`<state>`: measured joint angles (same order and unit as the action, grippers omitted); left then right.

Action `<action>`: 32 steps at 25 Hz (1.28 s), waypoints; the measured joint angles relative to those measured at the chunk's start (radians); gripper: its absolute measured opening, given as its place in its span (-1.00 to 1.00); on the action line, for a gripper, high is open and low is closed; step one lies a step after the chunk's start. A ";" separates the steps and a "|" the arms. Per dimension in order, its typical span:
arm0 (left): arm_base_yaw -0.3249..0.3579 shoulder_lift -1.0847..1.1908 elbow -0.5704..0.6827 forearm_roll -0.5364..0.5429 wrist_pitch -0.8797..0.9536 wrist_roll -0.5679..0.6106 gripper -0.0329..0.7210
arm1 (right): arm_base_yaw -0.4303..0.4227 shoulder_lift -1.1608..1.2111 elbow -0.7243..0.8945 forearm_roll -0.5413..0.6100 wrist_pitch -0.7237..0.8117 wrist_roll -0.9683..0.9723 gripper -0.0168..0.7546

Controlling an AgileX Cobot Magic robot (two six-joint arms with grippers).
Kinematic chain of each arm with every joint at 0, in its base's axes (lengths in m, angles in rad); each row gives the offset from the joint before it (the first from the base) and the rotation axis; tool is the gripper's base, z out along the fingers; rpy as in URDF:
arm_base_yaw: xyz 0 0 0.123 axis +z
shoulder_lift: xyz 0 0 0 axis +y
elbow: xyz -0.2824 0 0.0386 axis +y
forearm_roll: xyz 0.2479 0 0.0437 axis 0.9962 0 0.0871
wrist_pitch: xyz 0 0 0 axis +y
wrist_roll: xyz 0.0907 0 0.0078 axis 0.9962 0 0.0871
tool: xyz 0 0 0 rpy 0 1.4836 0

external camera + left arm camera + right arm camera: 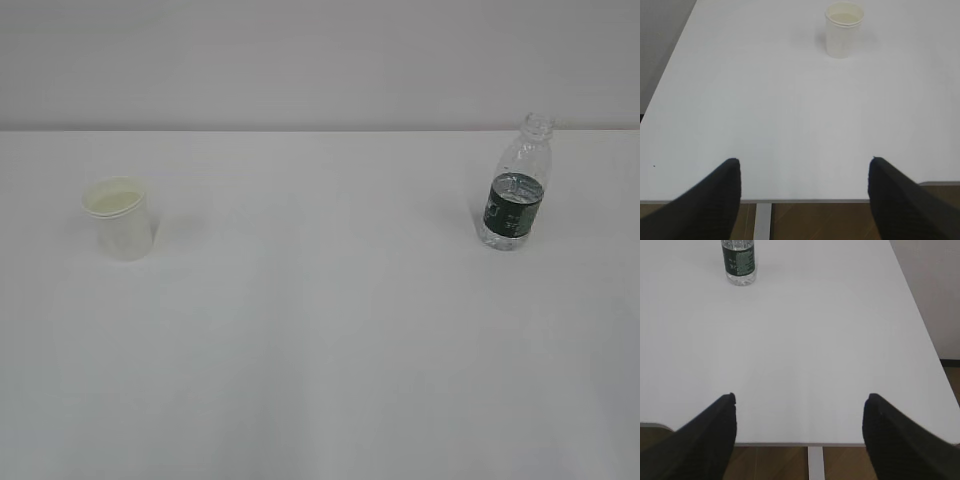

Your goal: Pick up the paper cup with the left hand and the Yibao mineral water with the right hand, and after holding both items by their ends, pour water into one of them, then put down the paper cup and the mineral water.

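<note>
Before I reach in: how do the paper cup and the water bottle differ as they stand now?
The paper cup is short, opaque white and wide-mouthed; the Yibao mineral water is taller, clear and ribbed, with a narrow neck and a dark green label. The cup stands on the table's left, the bottle on its right. Both are upright, ungripped.

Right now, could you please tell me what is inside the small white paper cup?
The small white paper cup shows only a cream-white inner wall below its rolled rim; nothing sticks out. Its bottom is hidden by the viewing angle.
</note>
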<state>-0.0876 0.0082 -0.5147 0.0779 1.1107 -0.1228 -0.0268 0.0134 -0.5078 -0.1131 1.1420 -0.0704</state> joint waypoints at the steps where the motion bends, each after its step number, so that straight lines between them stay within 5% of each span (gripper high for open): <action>1: 0.000 0.000 0.000 0.000 0.000 0.000 0.59 | 0.000 -0.014 0.000 0.000 0.000 0.000 0.58; 32: 0.000 0.000 0.000 0.001 0.000 -0.002 0.51 | 0.061 -0.030 0.000 -0.001 0.000 0.002 0.58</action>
<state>-0.0876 0.0082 -0.5147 0.0794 1.1107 -0.1247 0.0340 -0.0162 -0.5078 -0.1139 1.1420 -0.0684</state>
